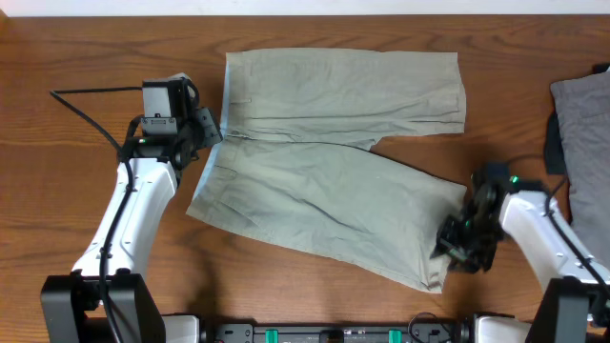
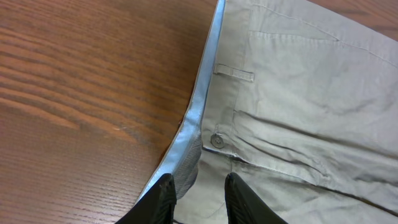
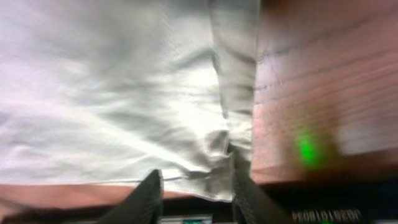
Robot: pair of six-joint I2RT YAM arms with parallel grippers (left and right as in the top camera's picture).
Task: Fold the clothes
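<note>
Your left claw (image 1: 213, 130), mid left, hangs part open over the waistband (image 2: 227, 112) of the shorts (image 1: 334, 181); your right claw (image 1: 448, 250), lower right, is spread around the hem (image 3: 236, 74).

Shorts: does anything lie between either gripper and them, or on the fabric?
Nothing visible. The left gripper hangs at the shorts' waistband by the button, the right gripper at a leg hem; the grey garment lies apart, far right.

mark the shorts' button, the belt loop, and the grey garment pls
button (image 2: 217, 140), left wrist view, centre of the button face.
belt loop (image 2: 234, 73), left wrist view, middle of the strip.
grey garment (image 1: 583, 143), overhead view, middle of its visible part at the right edge.
</note>
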